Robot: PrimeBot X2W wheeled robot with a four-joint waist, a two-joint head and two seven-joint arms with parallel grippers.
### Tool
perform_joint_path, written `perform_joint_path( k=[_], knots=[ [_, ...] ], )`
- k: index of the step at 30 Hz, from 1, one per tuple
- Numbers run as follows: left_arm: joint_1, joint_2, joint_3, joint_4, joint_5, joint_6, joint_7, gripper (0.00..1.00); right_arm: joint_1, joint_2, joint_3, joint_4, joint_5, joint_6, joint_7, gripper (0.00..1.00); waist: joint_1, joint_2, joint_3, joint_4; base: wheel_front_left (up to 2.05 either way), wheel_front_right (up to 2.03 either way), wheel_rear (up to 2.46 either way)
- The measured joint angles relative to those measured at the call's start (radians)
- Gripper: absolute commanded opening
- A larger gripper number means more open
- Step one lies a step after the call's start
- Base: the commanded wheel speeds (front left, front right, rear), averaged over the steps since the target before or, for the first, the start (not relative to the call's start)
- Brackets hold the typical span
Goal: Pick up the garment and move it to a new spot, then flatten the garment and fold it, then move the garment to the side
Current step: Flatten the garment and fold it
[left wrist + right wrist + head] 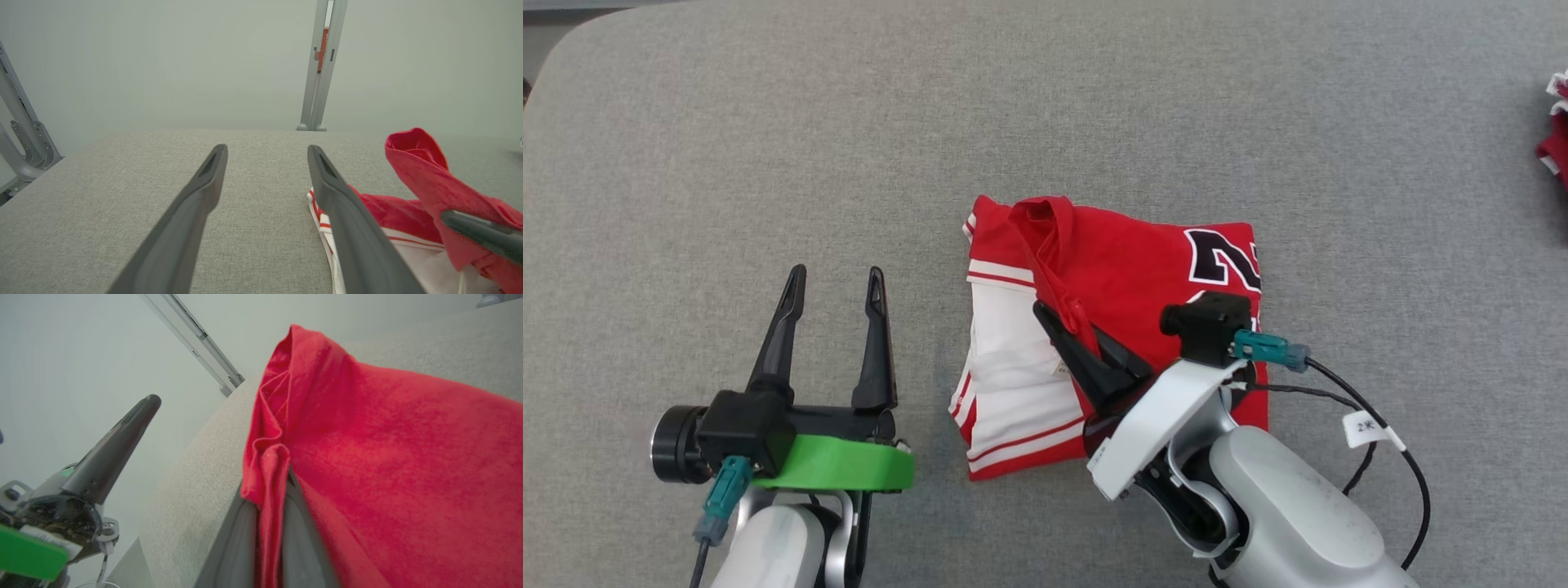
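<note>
1. Grey woven fabric covers the table [768,122], whose rounded far-left corner is seen from the head. A pale wall and a grey metal post [320,69] are seen beyond the far edge from the left wrist.
2. A bundle of red and white cloth [1556,139] lies at the right edge, well apart from the work.
3. A black cable [1409,474] with a white tag is looped over the table just beside the near-right corner of the garment.
4. A red knit jersey [1143,261] with white striped panels lies folded into a rough rectangle near the middle of the table, towards the near edge. Its left half is white and its right half red, and a black, white-edged numeral [1225,257] sits at its far-right corner.
5. The right gripper [1066,325] is closed on a narrow red fold [425,171] of the jersey, which is lifted off the flat layers. The near-right part of the jersey is covered by the pale forearm.
6. The left gripper [837,273] is held wide open and grips nothing. It is over bare fabric beside the jersey's left edge, apart from it.
7. From the left wrist the fold is seen standing as a peak, with one of the right fingers [482,234] against it.
8. From the right wrist the cloth is seen pinched between both fingers, and the green band [28,555] on the left gripper is seen at the lower left.
</note>
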Motion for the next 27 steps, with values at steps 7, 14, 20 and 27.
perform_joint_path(
  k=[7,14,20,27],
  knots=[
    [-0.019,-0.011,0.001,0.019,0.000,-0.013,0.000,1.00,-0.107,0.000,0.141,0.132,0.075,0.000,-0.097,0.79,0.0000,0.0000,0.037,0.031,0.00,0.00,0.00],
    [-0.022,-0.018,0.012,0.024,0.006,-0.016,-0.001,1.00,-0.193,0.001,0.195,0.160,0.028,0.000,-0.198,1.00,0.0000,0.0000,0.044,0.027,0.00,0.00,0.00],
    [-0.017,-0.016,0.033,0.023,0.014,-0.016,-0.001,1.00,-0.203,-0.026,-0.005,0.044,-0.144,0.000,-0.213,1.00,0.0000,0.0000,0.033,-0.003,0.00,0.00,0.00],
    [0.007,0.000,0.061,0.024,0.016,-0.011,-0.001,1.00,-0.014,-0.133,-0.327,-0.107,-0.279,0.000,-0.214,1.00,0.0000,0.0000,0.002,-0.045,0.00,0.00,0.00]
  ],
)
